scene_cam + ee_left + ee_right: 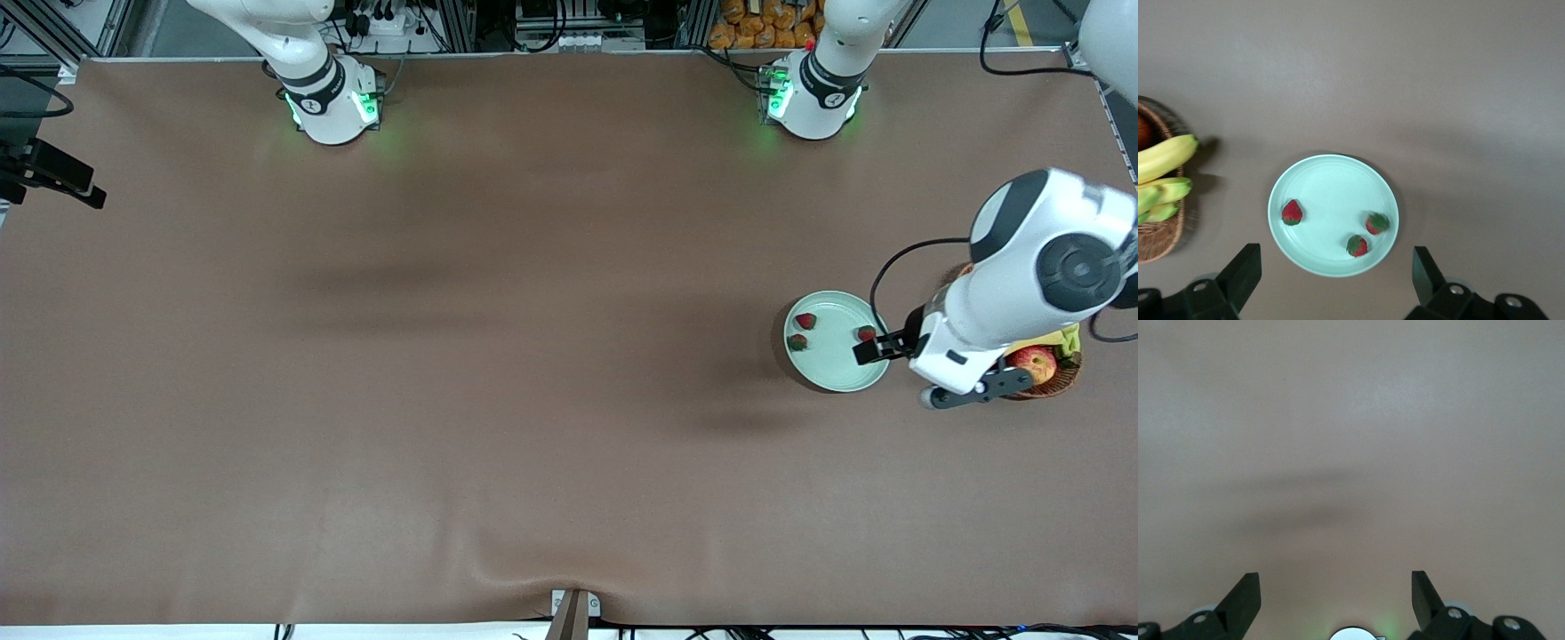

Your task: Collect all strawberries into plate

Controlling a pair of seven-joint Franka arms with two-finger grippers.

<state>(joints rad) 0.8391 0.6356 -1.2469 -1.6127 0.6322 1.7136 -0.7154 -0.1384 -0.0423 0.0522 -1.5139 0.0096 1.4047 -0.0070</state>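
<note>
We see three strawberries (1292, 212) (1377, 223) (1357, 245), tiny, red, with dark green tops, all lying apart on the pale mint plate (1331, 187), which sits toward the left arm's end of the table (444, 356). No writing is readable on them. Just beside the plate, a brown wicker basket (1161, 240) holds bananas (1165, 157) and an apple (1034, 363). Our left gripper (1335, 273) hangs over the plate's edge, fingers spread, holding nothing. Our right gripper (1336, 590) waits over bare table, fingers spread too.
</note>
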